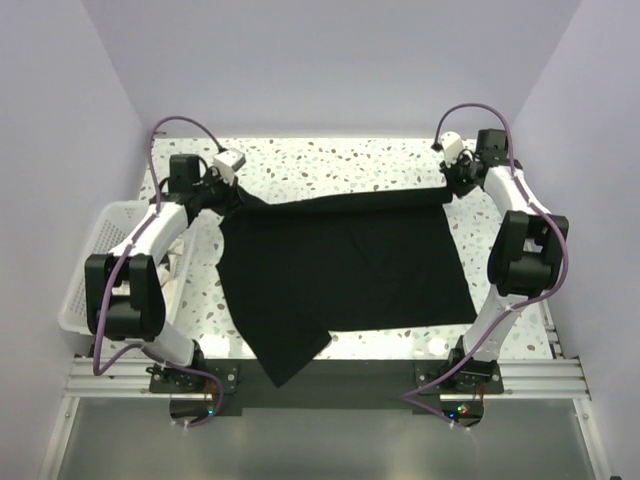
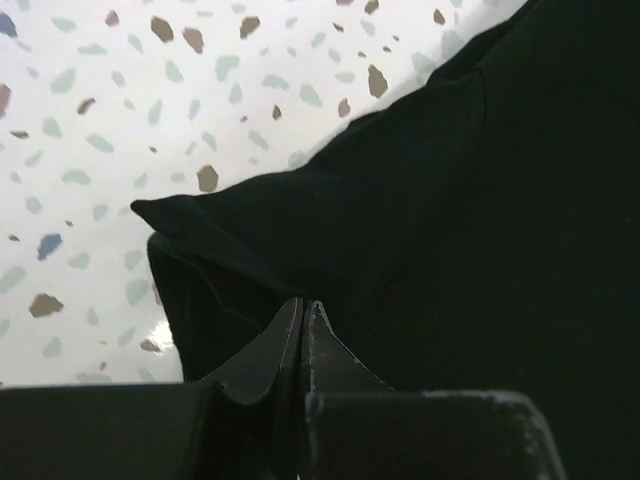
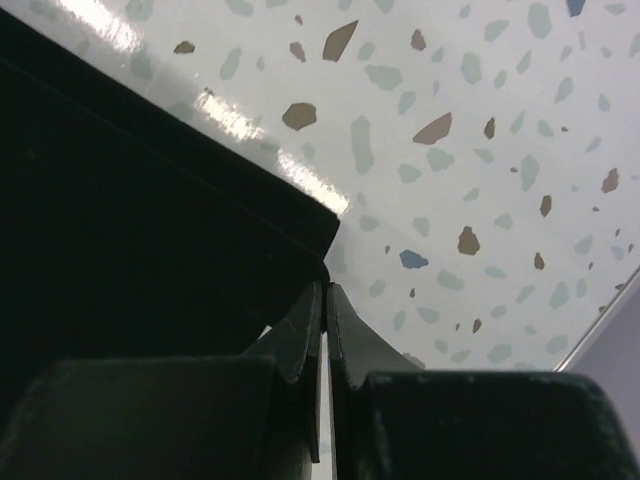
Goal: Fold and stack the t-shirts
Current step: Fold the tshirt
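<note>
The black t-shirt (image 1: 340, 265) lies spread on the speckled surface (image 1: 340, 165). Its far edge is taut between the left end effector (image 1: 238, 194) and the right end effector (image 1: 448, 190), each clamped on a corner.

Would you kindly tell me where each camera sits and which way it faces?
Top external: above and behind the arms, looking down at the table, black t-shirt and basket; left arm and right arm show whole.
Left wrist: on the left arm, looking along the left gripper, shut on a shirt corner.
Right wrist: on the right arm, looking along the right gripper, pinching another corner.
Shared: all three show the shirt on the speckled table.
</note>
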You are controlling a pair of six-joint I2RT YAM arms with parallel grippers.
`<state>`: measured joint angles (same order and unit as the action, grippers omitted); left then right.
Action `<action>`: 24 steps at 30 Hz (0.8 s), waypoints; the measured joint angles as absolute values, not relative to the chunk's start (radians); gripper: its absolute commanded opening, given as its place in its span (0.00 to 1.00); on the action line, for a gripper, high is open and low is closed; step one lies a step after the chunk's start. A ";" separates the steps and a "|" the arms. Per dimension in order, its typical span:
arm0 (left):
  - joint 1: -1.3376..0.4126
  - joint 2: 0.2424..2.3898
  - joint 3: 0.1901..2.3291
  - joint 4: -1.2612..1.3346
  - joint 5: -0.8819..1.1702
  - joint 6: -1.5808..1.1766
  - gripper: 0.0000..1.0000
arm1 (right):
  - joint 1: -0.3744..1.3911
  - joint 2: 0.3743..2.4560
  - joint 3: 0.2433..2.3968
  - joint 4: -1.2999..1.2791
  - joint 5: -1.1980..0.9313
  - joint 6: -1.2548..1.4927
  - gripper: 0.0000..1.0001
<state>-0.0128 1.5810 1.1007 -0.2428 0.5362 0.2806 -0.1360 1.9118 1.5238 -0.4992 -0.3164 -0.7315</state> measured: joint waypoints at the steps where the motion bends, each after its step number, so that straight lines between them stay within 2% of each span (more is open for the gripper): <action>1: -0.014 1.569 1.077 -0.245 0.533 0.281 0.00 | -0.138 1.909 1.511 -0.505 -0.319 -0.741 0.00; 13: -0.047 1.536 0.888 -0.263 0.469 0.281 0.00 | -0.143 1.911 1.421 -0.552 -0.327 -0.814 0.00; 24: -0.047 1.613 0.926 -0.281 0.437 0.262 0.00 | -0.143 1.948 1.491 -0.620 -0.332 -0.818 0.00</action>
<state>-0.0475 1.6135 0.9260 -0.2813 0.4374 0.2619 -0.1432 1.9480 1.4906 -0.6197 -0.3325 -0.8185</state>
